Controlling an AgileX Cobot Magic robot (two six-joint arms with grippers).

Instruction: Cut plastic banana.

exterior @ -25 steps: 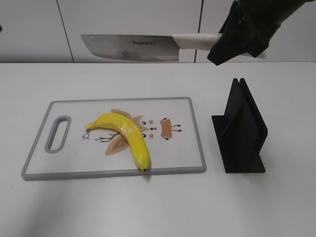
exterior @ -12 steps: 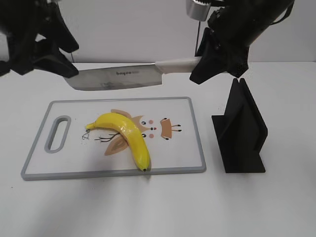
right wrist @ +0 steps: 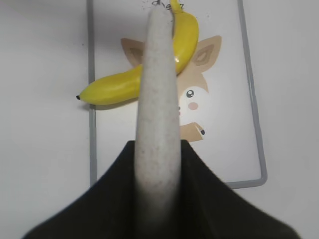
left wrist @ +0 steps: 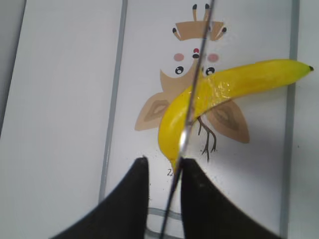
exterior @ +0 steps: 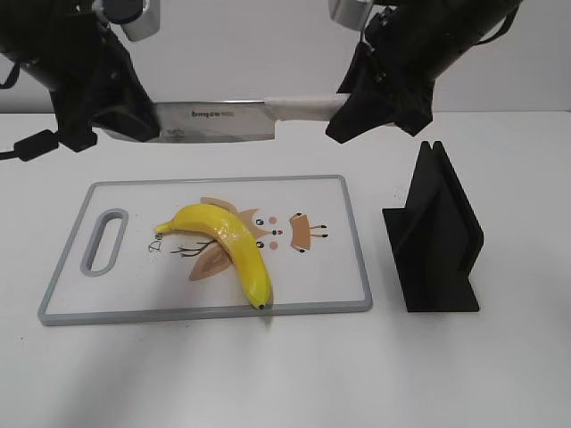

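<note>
Plastic banana (exterior: pixel 227 242): glossy yellow, curved, whole and uncut, dark tip at each end. Lies on the cutting board (exterior: pixel 339 294), across the printed cartoon animal, one tip at the board's near edge. Cleaver (exterior: pixel 214 121) held level above it. Right fingers (right wrist: pixel 114 194) clamp the white handle; left fingers (left wrist: pixel 134 199) are closing around the blade's far end. Board on white tabletop (exterior: pixel 285 374), black stand (exterior: pixel 433 241) beside it.

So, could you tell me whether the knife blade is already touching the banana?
No, in the exterior view the knife is held well above the banana, which lies uncut on the cutting board.
</note>
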